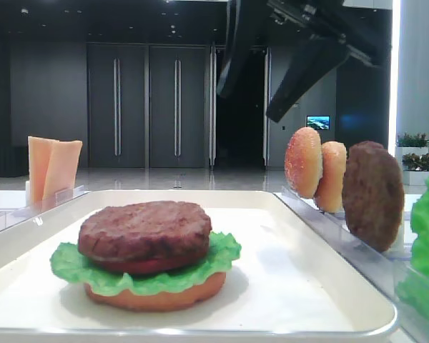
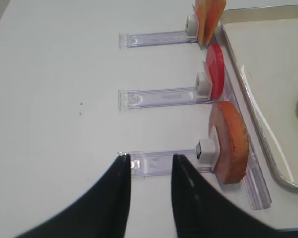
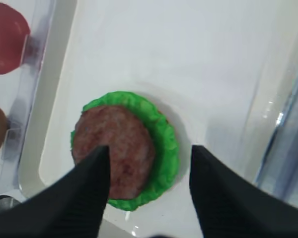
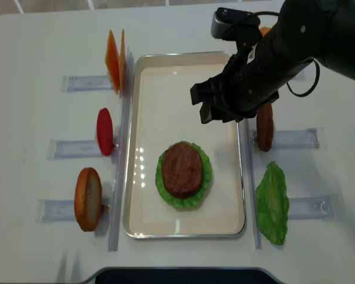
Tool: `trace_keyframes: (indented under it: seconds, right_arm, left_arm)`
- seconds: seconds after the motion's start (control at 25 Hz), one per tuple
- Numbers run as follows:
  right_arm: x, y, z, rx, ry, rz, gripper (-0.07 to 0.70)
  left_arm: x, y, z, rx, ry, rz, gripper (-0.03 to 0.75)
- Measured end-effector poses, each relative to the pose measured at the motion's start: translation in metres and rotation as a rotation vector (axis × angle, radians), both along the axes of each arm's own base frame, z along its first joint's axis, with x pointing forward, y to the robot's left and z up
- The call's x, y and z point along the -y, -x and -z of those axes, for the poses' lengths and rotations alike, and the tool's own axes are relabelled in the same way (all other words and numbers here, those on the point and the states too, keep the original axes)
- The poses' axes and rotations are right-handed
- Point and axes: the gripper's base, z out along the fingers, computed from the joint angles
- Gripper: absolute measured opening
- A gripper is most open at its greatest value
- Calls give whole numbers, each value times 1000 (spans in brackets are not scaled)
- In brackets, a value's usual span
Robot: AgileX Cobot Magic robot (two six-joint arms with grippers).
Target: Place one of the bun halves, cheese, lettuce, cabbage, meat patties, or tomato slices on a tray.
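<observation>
In the high exterior view, a thick, rough dark brown meat patty (image 1: 144, 230) is seen atop a ruffled green lettuce leaf (image 1: 146, 270) on the cream-white rimmed tray (image 1: 307, 286). In the right wrist view, the right gripper (image 3: 149, 163) is held wide and empty, above the tray. In the left wrist view, the left gripper (image 2: 149, 166) is parted, empty, well off the tray.

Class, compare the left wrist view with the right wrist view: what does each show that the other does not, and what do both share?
Only the left wrist view shows the cheese standing in a clear rack, plus the left gripper, open over bare table.

Only the right wrist view shows the meat patty lying on the lettuce, plus the open right gripper.

Both show the tray, a tomato slice and a bun half.
</observation>
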Motion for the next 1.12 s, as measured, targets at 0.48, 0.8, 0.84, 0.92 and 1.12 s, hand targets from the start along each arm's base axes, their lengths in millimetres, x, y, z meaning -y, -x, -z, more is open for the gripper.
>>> trace_keyframes:
  seconds: [0.48, 0.8, 0.84, 0.92, 1.12]
  right_arm:
    - [44, -14, -37, 24, 185, 104, 379]
    - [99, -24, -39, -46, 321, 197, 379]
    - [106, -25, -38, -57, 336, 208, 379]
    - [118, -27, -39, -71, 351, 226, 379]
    - [148, -28, -45, -91, 358, 286, 379]
  left_arm:
    - [0, 0, 0, 0, 0, 0, 219]
    - [0, 0, 0, 0, 0, 0, 219]
    - [0, 0, 0, 0, 0, 0, 219]
    - [0, 0, 0, 0, 0, 0, 219]
    - [0, 0, 0, 0, 0, 0, 219]
